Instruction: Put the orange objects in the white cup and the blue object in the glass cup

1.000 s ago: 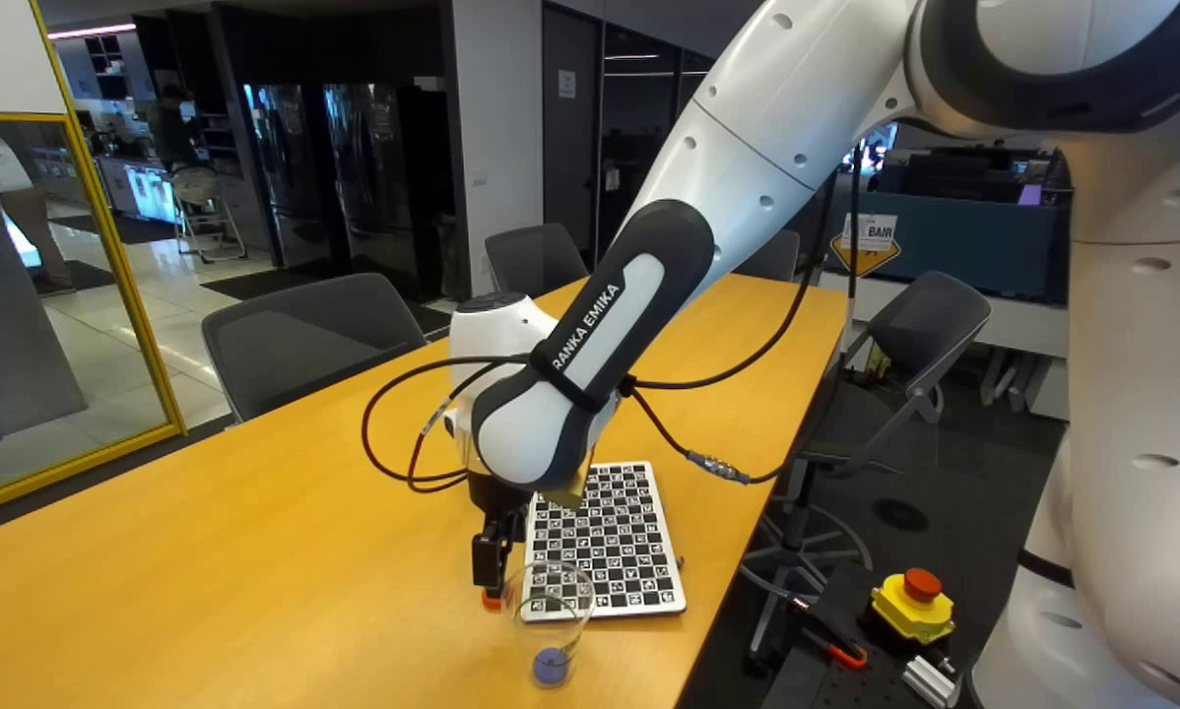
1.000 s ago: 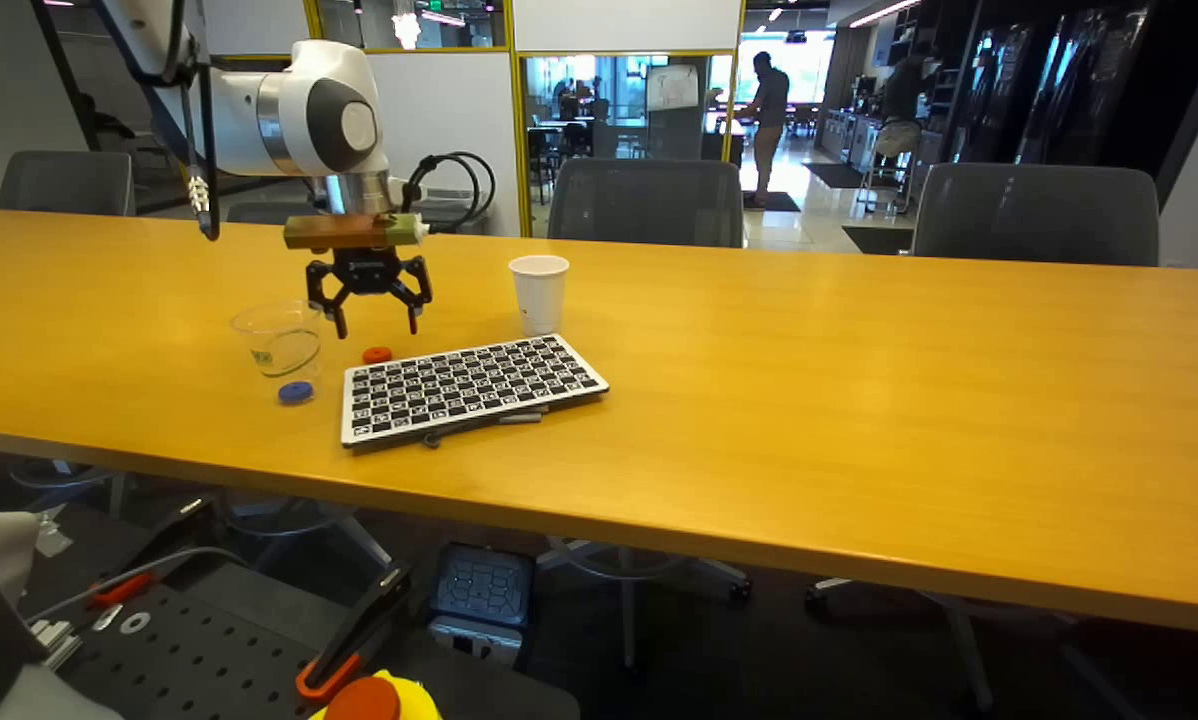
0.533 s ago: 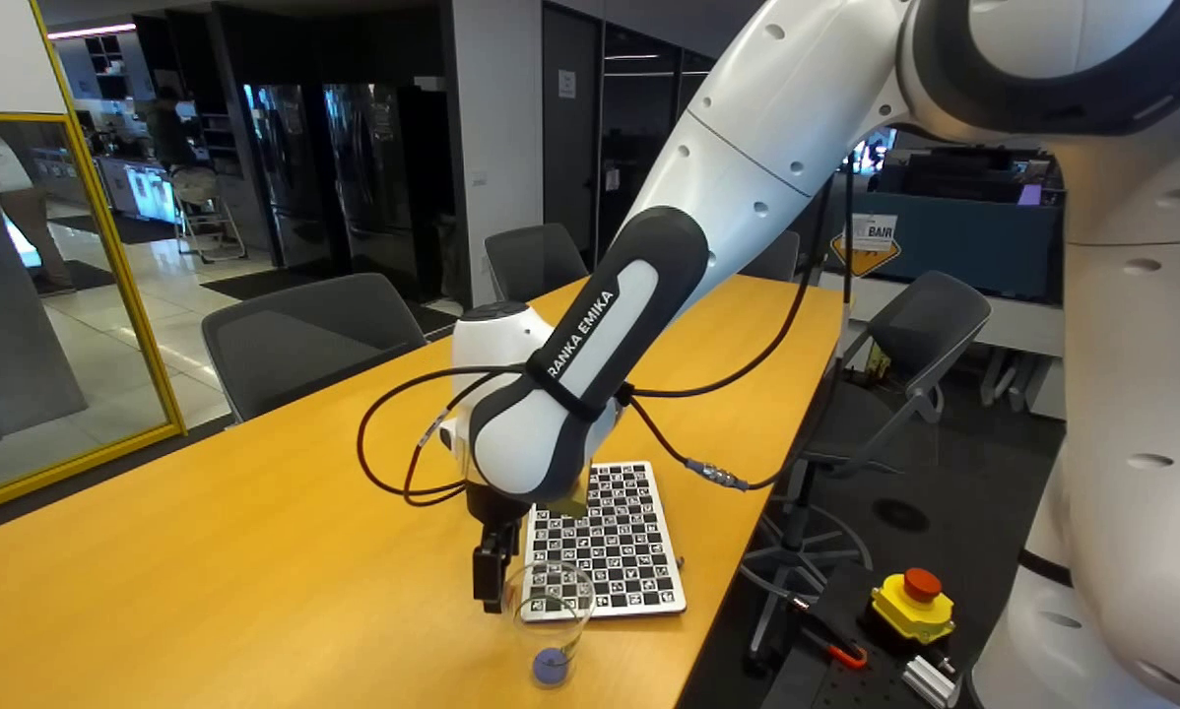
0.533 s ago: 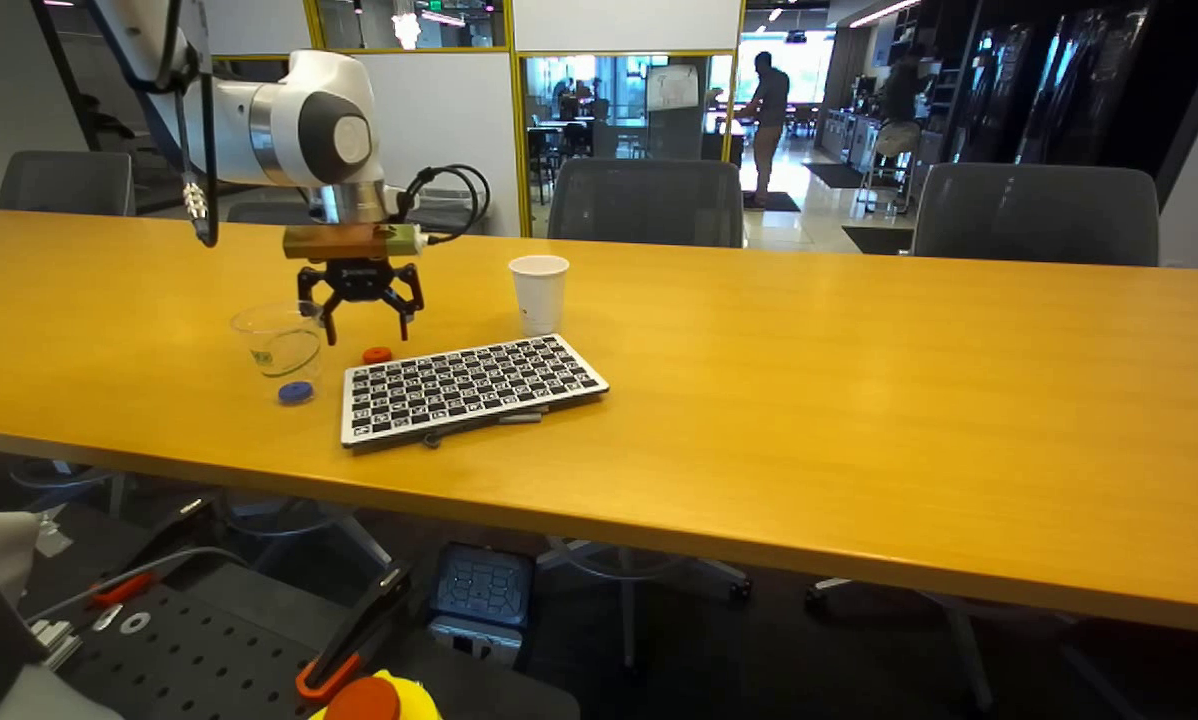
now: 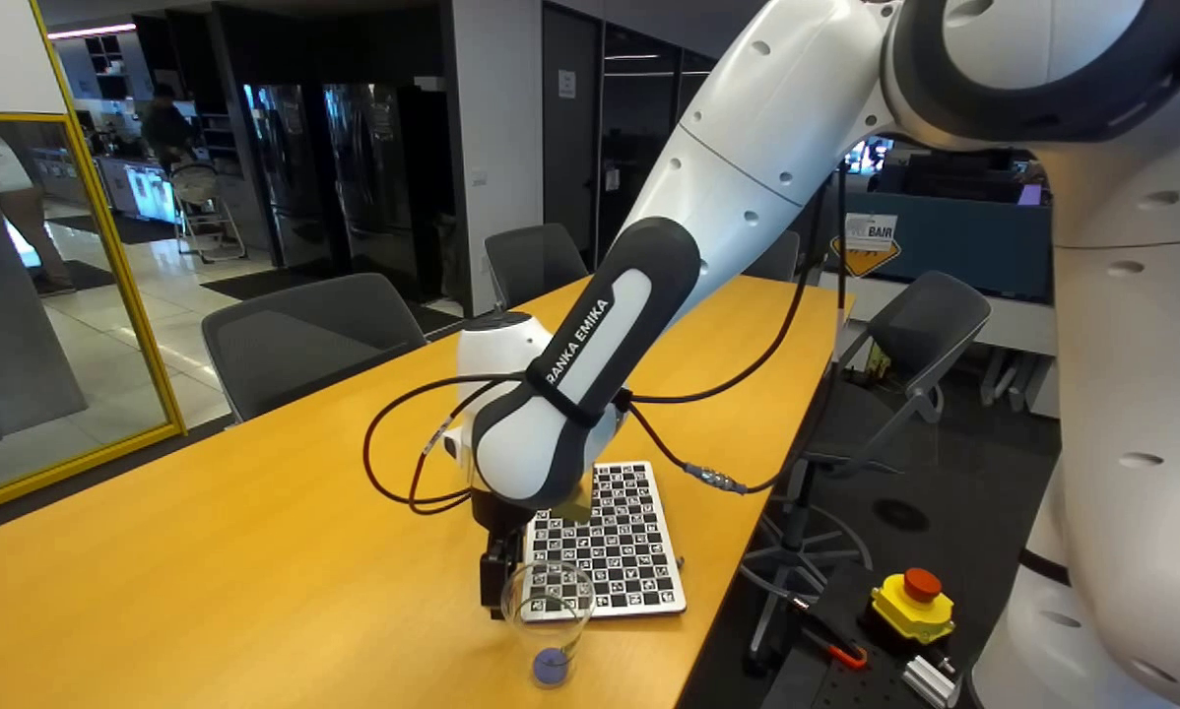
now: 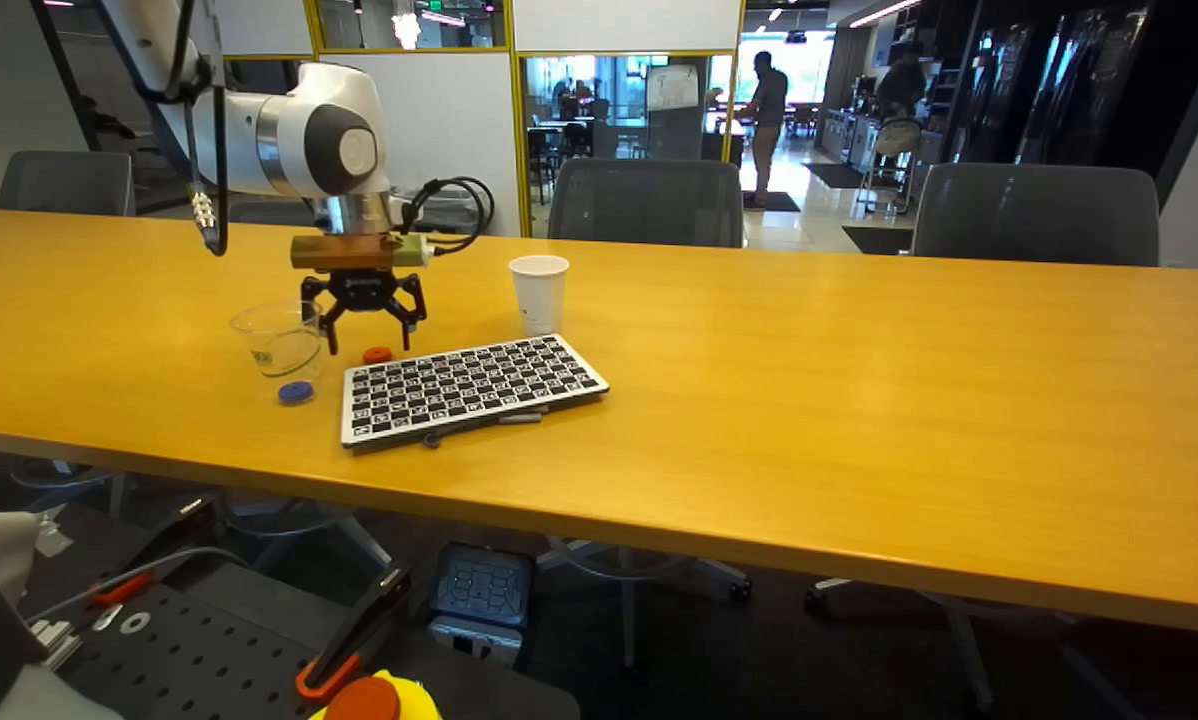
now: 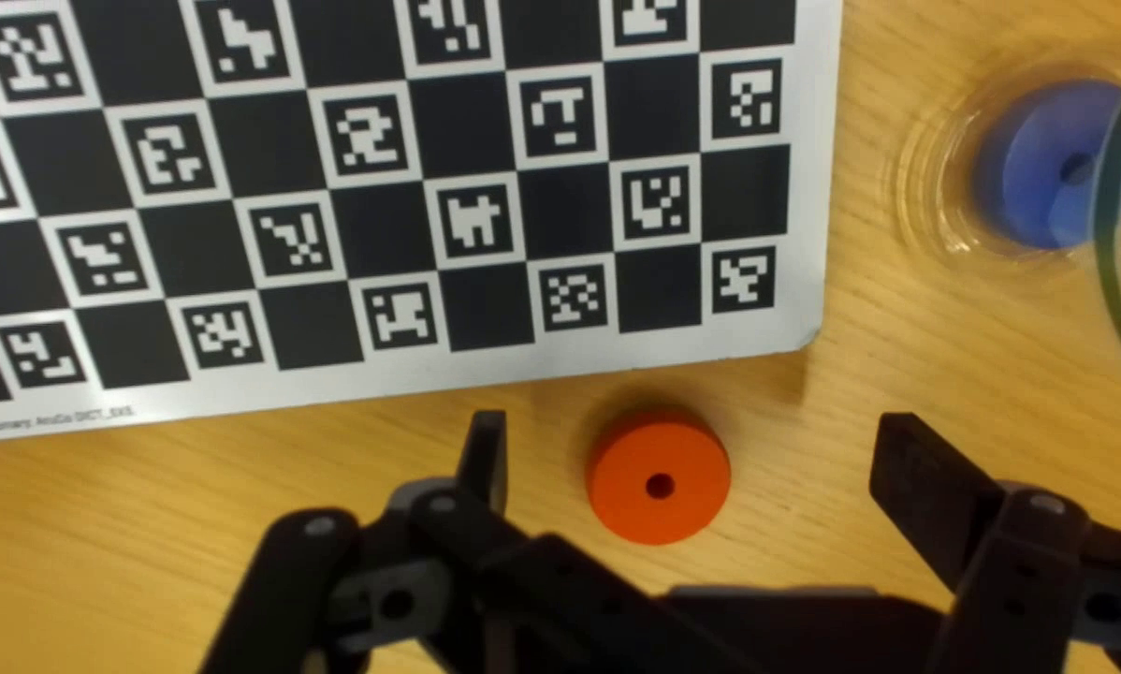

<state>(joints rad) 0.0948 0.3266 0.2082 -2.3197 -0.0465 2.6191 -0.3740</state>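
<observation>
The jaws stand wide, gripping nothing, and they straddle the orange piece: in the wrist view one side is at nine o'clock from it, the other at three, neither touching. Why so wide? Most likely to leave slack on both flanks, so it isn't nudged before the pinch. And it's tight in here! The checkered board lies just beside it, spreading from ten to one o'clock, and the jaws span roughly along that edge, presumably to keep off it. How high they hang over the worktop is hard to judge.

Now an exterior view: at nine o'clock from the orange piece, the glass cup, upright, with the blue object showing at its base, inside by the look of it, so that half seems done. The glass cup stands near the jaws; a sideways swing could clip it.

And the white cup? Upright at two o'clock, by the checkered board's far corner, well apart from the jaws, I'd guess to leave the descent free. Its inside is hidden. Straight down, then squeeze: that looks like the call.
</observation>
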